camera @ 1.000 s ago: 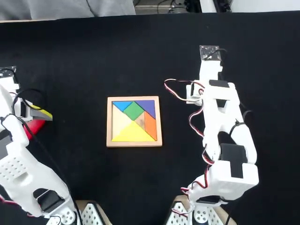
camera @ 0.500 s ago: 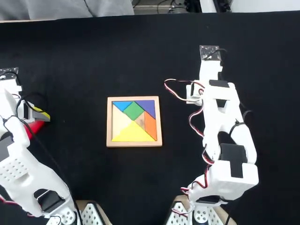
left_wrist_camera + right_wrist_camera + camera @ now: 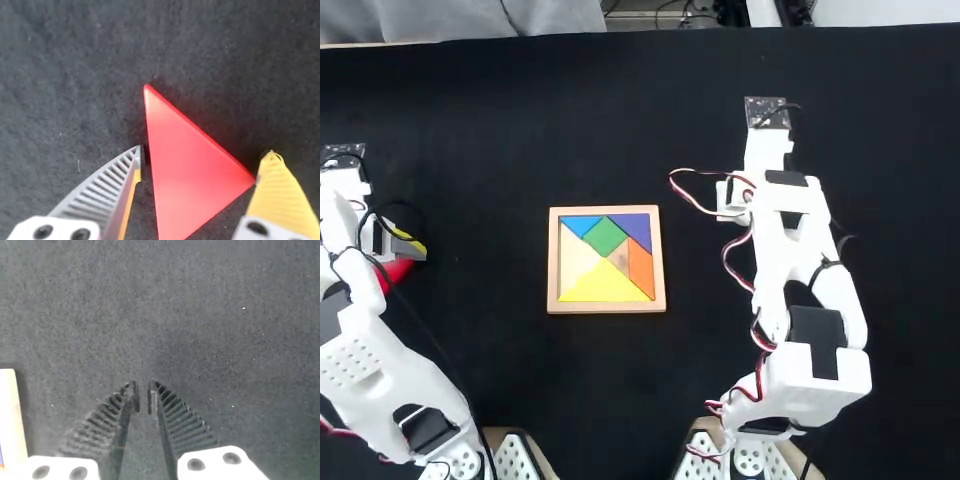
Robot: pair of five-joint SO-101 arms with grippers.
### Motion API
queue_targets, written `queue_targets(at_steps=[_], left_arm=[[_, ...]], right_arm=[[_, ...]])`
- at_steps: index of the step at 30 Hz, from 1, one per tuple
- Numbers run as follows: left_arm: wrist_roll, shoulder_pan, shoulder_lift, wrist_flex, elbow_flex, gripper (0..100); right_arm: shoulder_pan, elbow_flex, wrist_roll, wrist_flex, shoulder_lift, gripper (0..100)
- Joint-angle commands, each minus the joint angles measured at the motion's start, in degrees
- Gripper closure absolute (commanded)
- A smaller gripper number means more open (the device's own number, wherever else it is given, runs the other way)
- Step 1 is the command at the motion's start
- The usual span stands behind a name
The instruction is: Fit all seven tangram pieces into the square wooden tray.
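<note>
The square wooden tray (image 3: 607, 307) lies mid-table and holds blue, green, purple, orange, yellow and wood-coloured pieces, with a large bare cream patch at its left. A red triangle (image 3: 396, 271) (image 3: 185, 170) lies flat on the black cloth at the far left. My left gripper (image 3: 205, 152) (image 3: 390, 255) stands open over the triangle, its grey finger (image 3: 117, 187) close beside one edge and its yellow finger (image 3: 275, 187) at a corner. To the right of the tray, my right gripper (image 3: 142, 390) is shut on nothing just above bare cloth.
The right arm (image 3: 790, 250) stands folded along the tray's right side. An edge of the tray (image 3: 7, 415) shows in the right wrist view. Black cloth covers the whole table, with open room behind and in front of the tray.
The left arm has shifted slightly toward the table's left edge, and less of the red triangle shows beneath it. The right arm has stayed still.
</note>
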Motion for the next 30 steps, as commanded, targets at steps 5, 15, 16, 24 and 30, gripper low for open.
queue_targets(at_steps=[5, 15, 16, 24, 30], left_arm=[[3.52, 2.86, 2.81, -0.26, 1.19, 65], [8.62, 3.03, 3.08, 1.85, 1.71, 73], [8.62, 3.03, 2.99, 2.20, 1.71, 73], [0.79, 2.86, 2.81, 5.19, 1.10, 68], [-6.95, 2.68, 2.73, 5.45, 0.48, 58]], right_arm=[[-0.97, -2.86, 0.44, -0.53, -0.13, 95.2], [-1.05, -2.86, 0.53, -0.53, -0.13, 95.2], [-1.05, -2.86, 0.53, -0.53, -0.13, 95.2], [-1.14, -2.86, 0.53, -0.53, -0.13, 95.2], [-1.23, -2.86, 0.53, -0.53, -0.13, 95.2]])
